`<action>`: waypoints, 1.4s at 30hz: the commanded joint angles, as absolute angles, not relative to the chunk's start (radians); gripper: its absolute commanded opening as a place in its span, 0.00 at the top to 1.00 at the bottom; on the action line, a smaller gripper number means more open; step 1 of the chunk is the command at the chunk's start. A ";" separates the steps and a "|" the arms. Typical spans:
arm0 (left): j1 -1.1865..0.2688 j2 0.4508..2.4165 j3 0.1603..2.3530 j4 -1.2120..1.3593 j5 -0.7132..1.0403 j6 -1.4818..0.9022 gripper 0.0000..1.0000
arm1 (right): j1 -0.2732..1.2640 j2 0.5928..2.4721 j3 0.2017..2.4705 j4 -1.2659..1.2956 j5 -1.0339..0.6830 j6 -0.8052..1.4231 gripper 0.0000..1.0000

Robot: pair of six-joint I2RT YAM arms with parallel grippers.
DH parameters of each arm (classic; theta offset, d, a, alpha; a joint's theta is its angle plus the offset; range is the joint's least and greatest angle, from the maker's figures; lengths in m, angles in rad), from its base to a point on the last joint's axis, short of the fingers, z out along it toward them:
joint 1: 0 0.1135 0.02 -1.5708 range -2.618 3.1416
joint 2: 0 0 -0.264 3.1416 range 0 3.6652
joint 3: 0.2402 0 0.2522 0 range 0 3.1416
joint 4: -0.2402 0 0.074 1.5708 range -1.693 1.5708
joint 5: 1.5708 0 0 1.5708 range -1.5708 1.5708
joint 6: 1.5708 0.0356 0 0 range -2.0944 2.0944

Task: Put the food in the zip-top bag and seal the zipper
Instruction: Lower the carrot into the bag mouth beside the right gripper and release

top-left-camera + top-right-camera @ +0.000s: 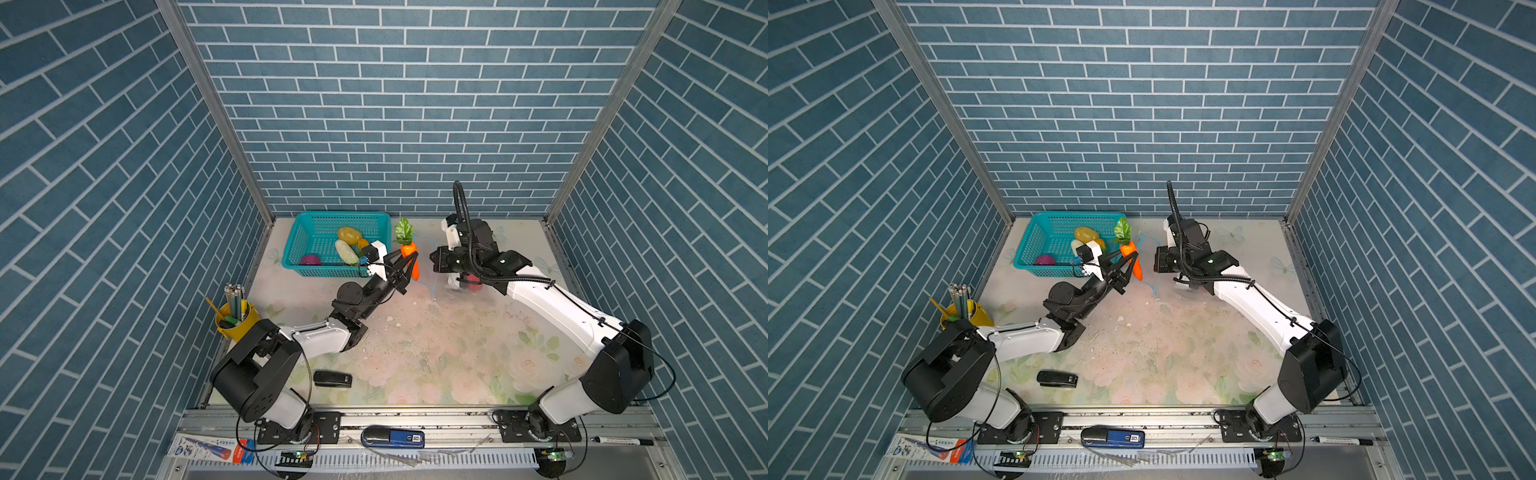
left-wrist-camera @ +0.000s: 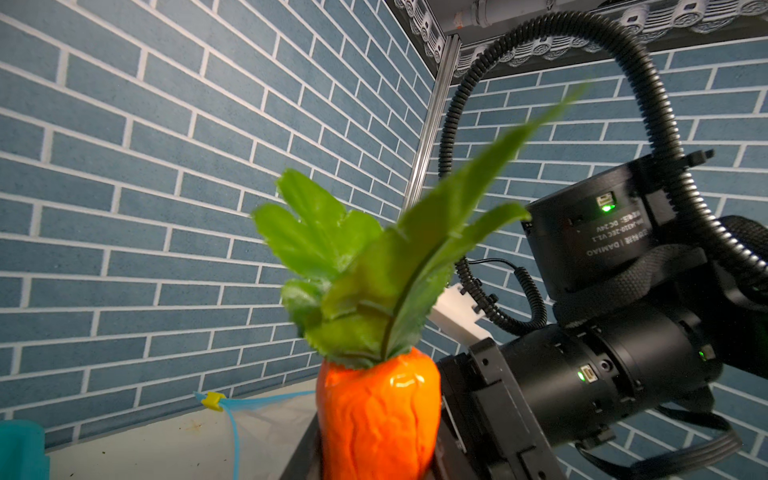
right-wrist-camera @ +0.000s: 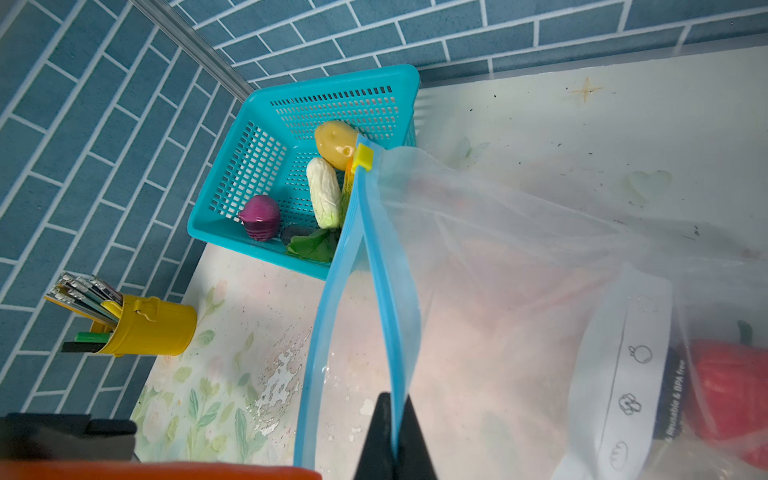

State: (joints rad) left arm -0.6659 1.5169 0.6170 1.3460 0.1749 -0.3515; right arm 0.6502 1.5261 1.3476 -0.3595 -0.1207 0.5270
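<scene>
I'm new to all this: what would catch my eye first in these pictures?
The bright orange carrot with green leaves, gripped by the left gripper in mid-air beside the teal basket at the back. Next, the right gripper pinching the blue zipper strip of a clear bag, holding its mouth open.

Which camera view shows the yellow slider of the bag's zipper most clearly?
The right wrist view: the yellow slider appears large and sharp at the end of the blue zipper. The left wrist view shows the slider smaller and farther off. In both top views it is too small to make out.
</scene>
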 commanded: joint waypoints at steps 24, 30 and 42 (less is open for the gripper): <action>-0.683 1.571 0.595 1.405 0.169 -0.345 0.93 | 0.637 1.511 1.425 -0.373 -0.123 0.525 1.00; -0.683 1.576 0.593 1.405 0.169 -0.346 0.88 | 0.637 1.511 1.427 -0.373 -0.127 0.525 1.00; -0.683 1.583 0.595 1.405 0.170 -0.341 0.72 | 0.637 1.510 1.427 -0.374 -0.125 0.525 1.00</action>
State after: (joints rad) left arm -0.6765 1.5787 0.6060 1.3754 0.1696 -0.3508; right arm 0.6422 1.5261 1.3678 -0.3702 -0.1207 0.5266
